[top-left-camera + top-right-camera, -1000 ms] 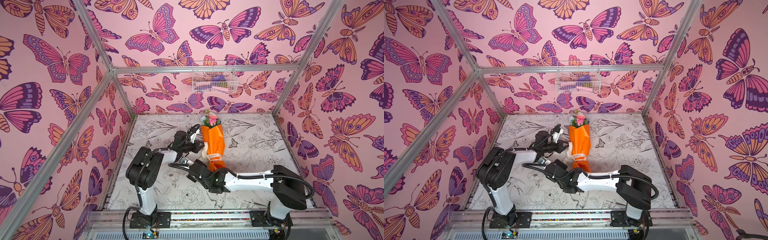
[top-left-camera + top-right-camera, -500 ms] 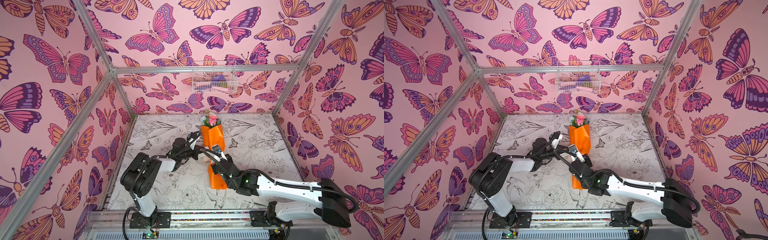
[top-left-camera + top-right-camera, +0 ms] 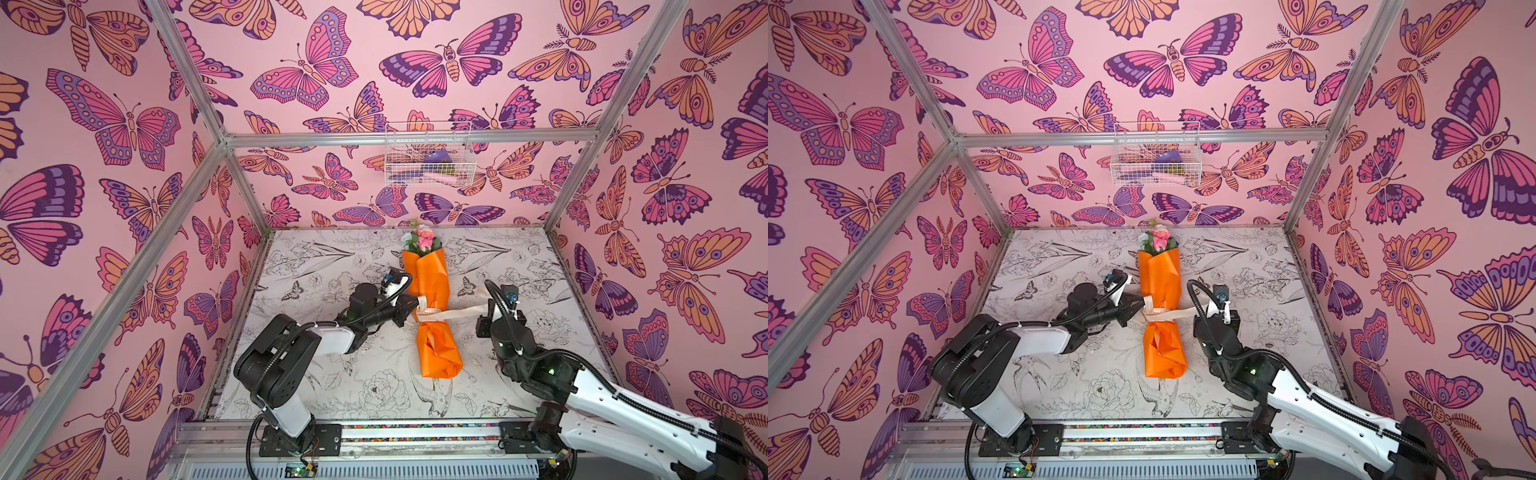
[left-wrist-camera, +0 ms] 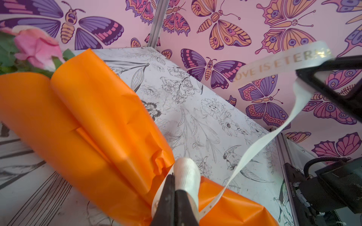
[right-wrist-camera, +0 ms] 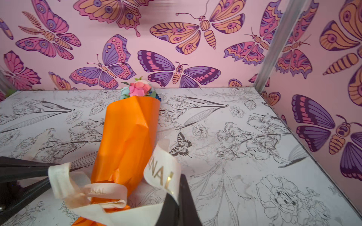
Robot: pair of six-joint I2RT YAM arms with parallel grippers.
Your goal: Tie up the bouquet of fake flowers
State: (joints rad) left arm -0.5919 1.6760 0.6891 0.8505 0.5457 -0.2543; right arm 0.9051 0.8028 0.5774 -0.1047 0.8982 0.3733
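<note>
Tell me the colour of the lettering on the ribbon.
Gold, on the cream ribbon; clearest in the right wrist view.

The bouquet of fake flowers point(image 3: 432, 286) lies along the middle of the bench point(image 3: 332, 257), blooms toward 12 o'clock, stem end toward 6. The ribbon point(image 3: 457, 311) crosses its waist. The left end effector point(image 3: 412, 309) is at the bouquet's 9 o'clock and the right end effector point(image 3: 487, 308) at its 3, each at a ribbon end. A wire basket point(image 3: 428, 156) hangs on the back wall at 12.

Gold capitals run along the cream ribbon point(image 4: 274, 65): "LOVE IS ETER" on the strand at 3 o'clock of the bouquet point(image 3: 432, 286), "NAL" on the tail in my right gripper point(image 5: 179, 195), "RNAL" on the loop at 9 o'clock.
</note>
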